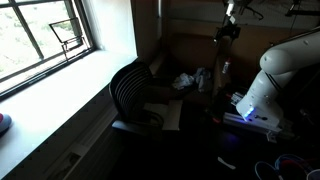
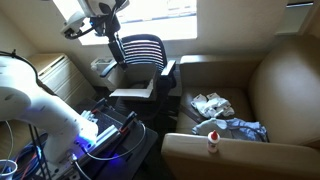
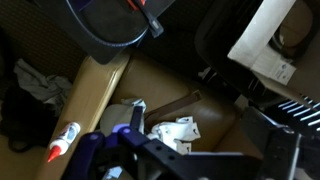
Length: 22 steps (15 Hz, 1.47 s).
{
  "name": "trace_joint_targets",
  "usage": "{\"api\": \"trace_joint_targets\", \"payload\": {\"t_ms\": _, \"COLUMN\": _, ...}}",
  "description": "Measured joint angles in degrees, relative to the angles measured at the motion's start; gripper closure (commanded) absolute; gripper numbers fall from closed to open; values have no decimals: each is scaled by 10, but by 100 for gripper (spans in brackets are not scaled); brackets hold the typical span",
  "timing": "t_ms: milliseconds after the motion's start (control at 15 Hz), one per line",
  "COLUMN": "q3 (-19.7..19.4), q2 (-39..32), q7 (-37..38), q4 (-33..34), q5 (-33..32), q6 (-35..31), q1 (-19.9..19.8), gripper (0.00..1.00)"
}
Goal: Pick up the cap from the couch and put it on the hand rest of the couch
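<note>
Status: nothing of the task is done yet, by our reading. The cap (image 2: 209, 103), a pale crumpled thing with dark markings, lies on the seat of the couch (image 2: 285, 80). The wrist view shows it there too (image 3: 176, 130). We take it for the cap, but its shape is too rumpled and small for us to be sure.

The gripper (image 2: 116, 47) hangs high above the couch seat, well apart from the cap and carrying nothing we can see. Its jaws are spread wide.

Left to do, as we judge it: reach, grasp, lift, and place on the hand rest (image 2: 255, 156).

Materials:
- Couch: tan, smooth, leather-like, with rounded padded forms. The hand rest is a broad, gently domed band.
- A small white bottle (image 2: 212, 143) with a red tip lies on that hand rest, so free space there is limited at that end.
- A soft bluish cloth (image 2: 238, 128) sits bunched just beside the cap.
- The chair has a dark ribbed mesh back, and an open white box sits on its seat.
</note>
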State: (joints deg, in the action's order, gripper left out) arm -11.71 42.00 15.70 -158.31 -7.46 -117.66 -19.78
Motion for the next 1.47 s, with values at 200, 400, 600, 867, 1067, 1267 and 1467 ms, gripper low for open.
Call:
{"api": "trace_joint_targets", "payload": {"t_ms": 200, "q3": 25, "q2": -37, "q7": 66, "q4": 0, "q5": -50, "q6": -99, "q1": -29, "gripper": 0}}
{"api": "trace_joint_targets", "payload": {"t_ms": 400, "q3": 30, "q2": -80, "q7": 125, "q4": 4, "q5": -106, "q6": -180, "q1": -89, "gripper": 0}}
{"api": "trace_joint_targets", "payload": {"t_ms": 600, "q3": 15, "q2": -137, "q7": 154, "q4": 17, "q5": -101, "q6": -197, "q1": -138, "gripper": 0}}
{"api": "trace_joint_targets", "payload": {"t_ms": 867, "q3": 6, "q2": -186, "q7": 154, "q4": 32, "q5": -85, "q6": -197, "q1": -138, "gripper": 0}}
{"api": "trace_joint_targets", "payload": {"t_ms": 1067, "q3": 19, "q2": -187, "q7": 237, "q4": 31, "q5": -113, "q6": -231, "q1": -147, "gripper": 0}}
{"api": "trace_joint_targets", "payload": {"t_ms": 1267, "q3": 40, "q2": -228, "q7": 368, "q4": 37, "q5": -155, "q6": -316, "q1": -166, "gripper": 0}}
{"api": "trace_joint_targets", "payload": {"t_ms": 1467, "q3": 50, "q2": -302, "q7": 470, "q4": 75, "q5": -178, "q6": -360, "q1": -180, "gripper": 0}}
